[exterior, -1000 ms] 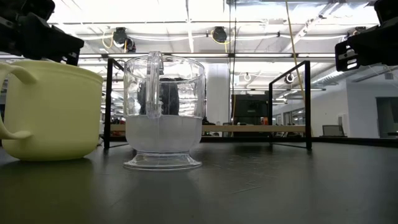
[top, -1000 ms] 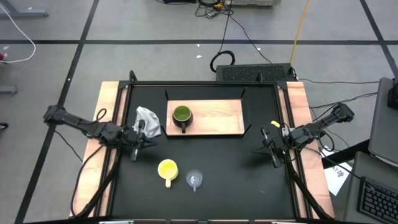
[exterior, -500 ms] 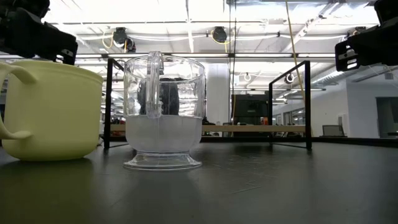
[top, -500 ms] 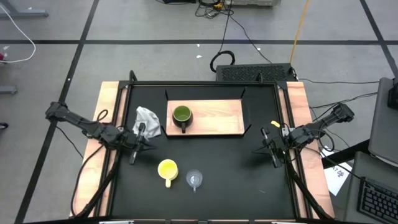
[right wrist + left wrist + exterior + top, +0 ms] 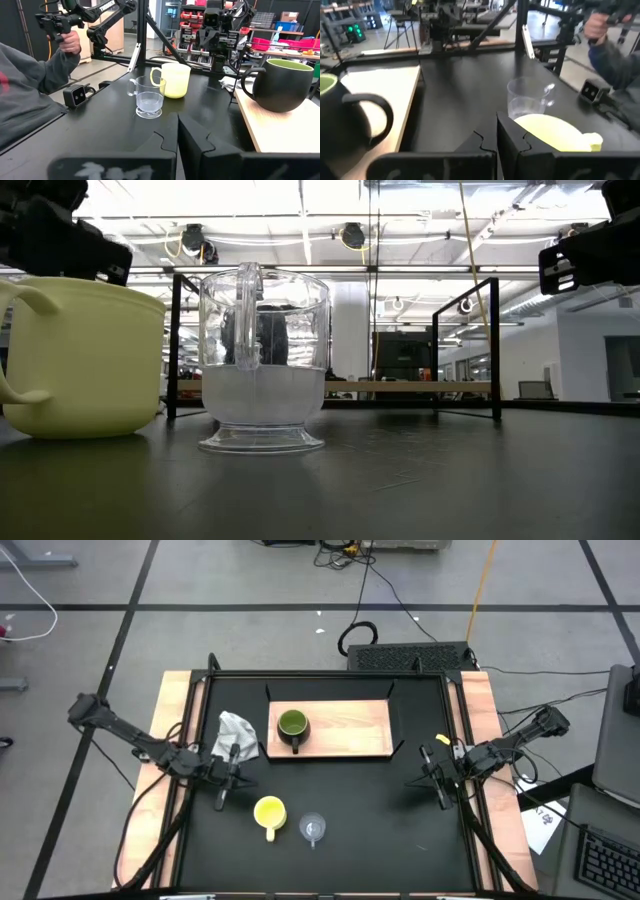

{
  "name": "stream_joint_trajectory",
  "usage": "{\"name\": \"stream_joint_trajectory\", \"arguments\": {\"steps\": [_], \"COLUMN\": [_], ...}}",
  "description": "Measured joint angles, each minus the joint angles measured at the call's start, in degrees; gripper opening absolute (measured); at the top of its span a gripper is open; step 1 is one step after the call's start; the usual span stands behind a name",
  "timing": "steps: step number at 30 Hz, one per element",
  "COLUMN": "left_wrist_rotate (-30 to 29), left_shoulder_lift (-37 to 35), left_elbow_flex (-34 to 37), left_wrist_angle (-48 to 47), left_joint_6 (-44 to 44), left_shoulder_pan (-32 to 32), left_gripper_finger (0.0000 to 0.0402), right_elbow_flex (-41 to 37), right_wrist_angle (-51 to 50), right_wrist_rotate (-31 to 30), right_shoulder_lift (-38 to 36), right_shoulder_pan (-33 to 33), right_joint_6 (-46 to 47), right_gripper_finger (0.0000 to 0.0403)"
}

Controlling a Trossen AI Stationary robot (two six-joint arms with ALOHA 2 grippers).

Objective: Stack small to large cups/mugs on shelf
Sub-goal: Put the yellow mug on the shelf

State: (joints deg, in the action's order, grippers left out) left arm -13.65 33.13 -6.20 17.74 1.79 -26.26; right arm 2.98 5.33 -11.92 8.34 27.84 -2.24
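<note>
The black mug with a green inside stands upright on the left part of the light-wood shelf. The yellow mug and the clear glass cup stand side by side on the black table, nearer the front edge. My left gripper is shut and empty, just left of the yellow mug and above the table. My right gripper is shut and empty near the table's right edge, with the clear cup and the yellow mug far off before it.
A grey-white cloth wad lies left of the shelf, close to my left arm. Pale wooden planks run along the table's sides. A person in a grey sleeve stands beyond the table's near side, holding a device.
My left gripper has moved a little toward the table's near edge and toward the yellow mug, staying shut. The mugs and the cup have kept their places.
</note>
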Motion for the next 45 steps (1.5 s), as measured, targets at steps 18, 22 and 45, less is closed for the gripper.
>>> {"name": "stream_joint_trajectory", "arguments": {"steps": [18,22,45], "left_wrist_rotate": [-0.4,-0.5,-6.2], "left_shoulder_lift": [7.0,9.9,39.4], "left_elbow_flex": [-3.9,-8.0,-50.4], "left_wrist_angle": [7.7,6.1,-44.5], "left_joint_6": [4.7,3.3,18.5], "left_shoulder_pan": [-5.4,-7.1,-8.1], "left_gripper_finger": [0.0001,0.0001,0.0001], "right_elbow_flex": [0.0,0.0,0.0], "right_wrist_angle": [0.0,0.0,0.0], "right_wrist_rotate": [0.0,0.0,0.0], "right_shoulder_lift": [0.0,0.0,0.0], "right_shoulder_pan": [0.0,0.0,0.0], "right_joint_6": [-0.1,-0.2,-0.4], "right_gripper_finger": [0.0,0.0,0.0]}}
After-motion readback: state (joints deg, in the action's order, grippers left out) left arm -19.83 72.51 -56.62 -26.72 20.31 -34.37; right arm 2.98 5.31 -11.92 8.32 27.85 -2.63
